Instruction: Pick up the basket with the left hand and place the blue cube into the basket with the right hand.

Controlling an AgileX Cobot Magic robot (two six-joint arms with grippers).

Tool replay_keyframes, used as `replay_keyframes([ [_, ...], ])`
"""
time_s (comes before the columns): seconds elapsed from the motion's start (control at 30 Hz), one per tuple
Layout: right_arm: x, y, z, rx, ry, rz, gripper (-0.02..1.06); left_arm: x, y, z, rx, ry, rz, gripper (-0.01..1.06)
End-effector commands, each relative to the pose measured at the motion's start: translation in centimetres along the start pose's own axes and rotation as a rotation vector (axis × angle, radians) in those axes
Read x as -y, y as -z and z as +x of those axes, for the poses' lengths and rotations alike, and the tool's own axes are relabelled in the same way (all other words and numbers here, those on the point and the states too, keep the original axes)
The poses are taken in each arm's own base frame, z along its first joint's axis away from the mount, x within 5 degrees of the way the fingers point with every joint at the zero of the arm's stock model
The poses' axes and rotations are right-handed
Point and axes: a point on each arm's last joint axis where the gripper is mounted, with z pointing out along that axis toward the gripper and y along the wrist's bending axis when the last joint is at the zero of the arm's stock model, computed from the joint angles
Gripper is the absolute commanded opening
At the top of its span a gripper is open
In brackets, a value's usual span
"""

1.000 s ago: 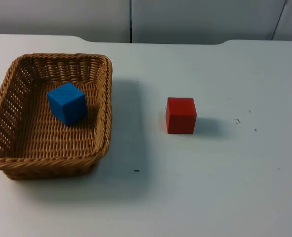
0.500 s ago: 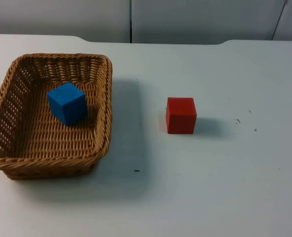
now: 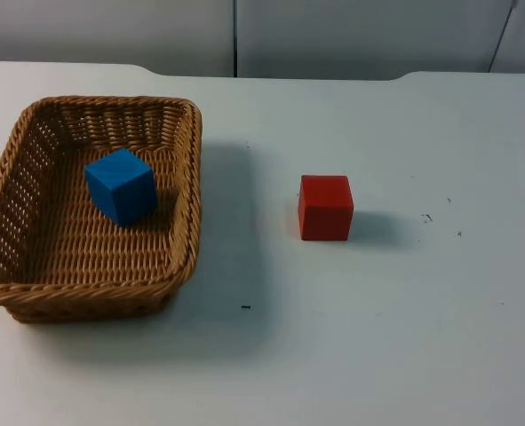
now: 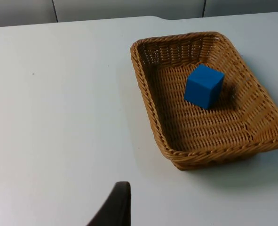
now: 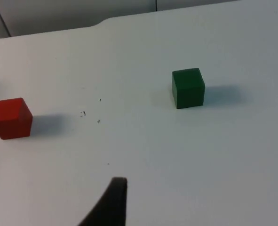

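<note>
A brown woven basket (image 3: 189, 182) stands on the white table at the left, resting flat. Inside it, toward the far half, lies the blue cube (image 3: 120, 185), touching nothing but the basket floor. From the left wrist the basket (image 4: 147, 99) and the blue cube (image 4: 203, 86) lie some way ahead; my left gripper (image 4: 115, 207) hangs back from them over bare table and holds nothing. My right gripper (image 5: 111, 200) hovers over the table's right side, apart from every cube.
A red cube (image 3: 325, 207) sits right of the basket near the table's middle, also seen from the right wrist as the red cube (image 5: 11, 118). A green cube (image 5: 188, 88) stands further right. The grey partition wall (image 3: 333, 35) closes the far edge.
</note>
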Motion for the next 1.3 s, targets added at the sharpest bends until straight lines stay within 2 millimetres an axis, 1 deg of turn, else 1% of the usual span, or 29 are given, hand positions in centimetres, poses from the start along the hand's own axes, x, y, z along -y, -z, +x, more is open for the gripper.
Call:
replay_keyframes([
  [0.0, -0.04, -0.07, 0.05, 0.007, -0.004, 0.011, 1.05, -0.02, -0.01, 0.03, 0.008, 0.007, 0.002, 0.96],
  [0.17, -0.19, -0.05, 0.08, 0.007, -0.011, 0.025, 1.05, -0.02, -0.01, 0.03, 0.008, 0.007, 0.002, 0.96],
  [0.63, -0.69, -0.05, 0.12, 0.004, 0.045, -0.024, 1.05, -0.02, -0.01, 0.03, 0.008, 0.007, 0.002, 0.96],
  [0.8, -0.7, -0.05, 0.12, 0.004, 0.041, -0.016, 1.05, -0.02, -0.01, 0.03, 0.008, 0.007, 0.002, 0.96],
  [0.93, -0.73, -0.05, 0.12, 0.005, 0.021, 0.023, 1.05, -0.02, -0.01, 0.03, 0.009, 0.007, 0.002, 0.96],
  [1.27, -0.73, -0.05, 0.1, 0.007, 0.02, 0.024, 1.05, -0.02, -0.01, 0.03, 0.009, 0.007, 0.002, 0.96],
])
